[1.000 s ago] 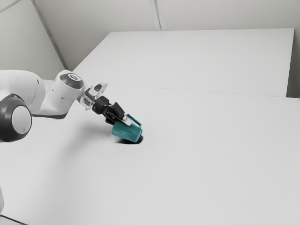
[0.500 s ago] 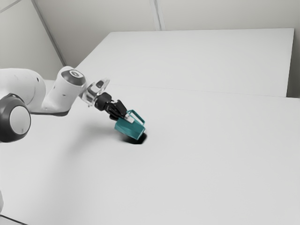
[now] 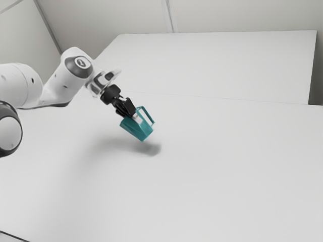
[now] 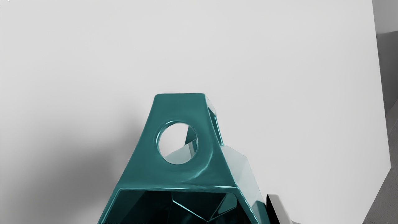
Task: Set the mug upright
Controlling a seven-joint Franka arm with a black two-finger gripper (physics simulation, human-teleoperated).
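Mug (image 3: 136, 130): held tilted, raised clear of the table (image 3: 227, 176)
Handle (image 3: 147, 115): angled toward the exterior view's right, above the table
Gripper (image 3: 135, 117): clamped on the mug, poised over the table
Shadow (image 3: 147, 148): cast on the table, separated from the mug

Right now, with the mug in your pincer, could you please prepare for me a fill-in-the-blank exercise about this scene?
The colour of the mug is ____.
The pincer holds the mug in the air, ____ the table.
The mug is not upright but ____.
In the wrist view, the mug's flat part has a ____ hole.

Missing words: teal; above; tilted; round.
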